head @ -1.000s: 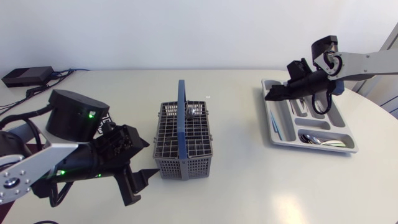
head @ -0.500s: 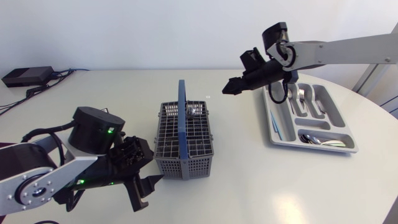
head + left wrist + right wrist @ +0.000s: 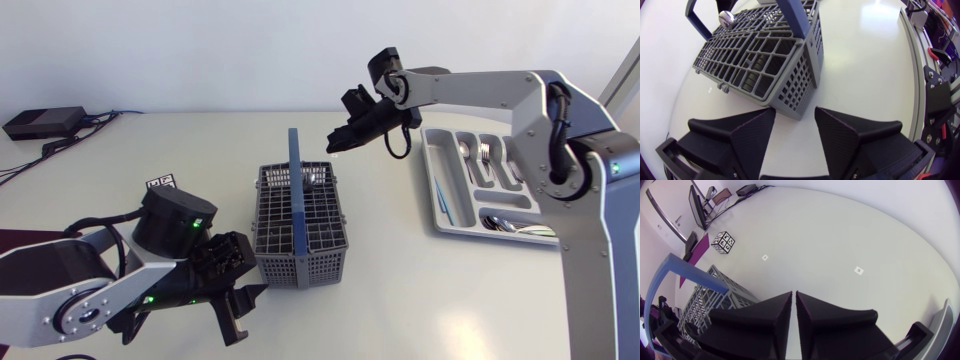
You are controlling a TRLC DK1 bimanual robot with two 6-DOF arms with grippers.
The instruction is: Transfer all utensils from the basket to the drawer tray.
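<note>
A white desk (image 3: 400, 290) filled the head view. Our right arm (image 3: 480, 85) came in from the right edge and stretched across the upper middle of the frame. Our left arm (image 3: 70, 295) lay along the lower left.

The grey drawer tray (image 3: 437, 205) sat at the right, already holding forks (image 3: 483, 155) and spoons (image 3: 512, 226). The grey mesh basket (image 3: 300, 268), with its upright blue handle (image 3: 292, 165), stood at the centre.

The right claw (image 3: 338, 143) hung above and just right of the basket's far end, its fingers pressed together and empty. The left claw (image 3: 240, 312) sat low by the basket's near left corner, fingers apart and gripping nothing. In the left wrist view that corner lay just ahead of the gap.

One shiny utensil end (image 3: 726, 18) stuck up from a far compartment, near the handle.

We judged the step in hand to be bringing both claws to the basket to turn it. To do it well, both claws would need to come in clear of the blue handle. They should then turn the basket steadily and keep it level, so nothing spilled.
</note>
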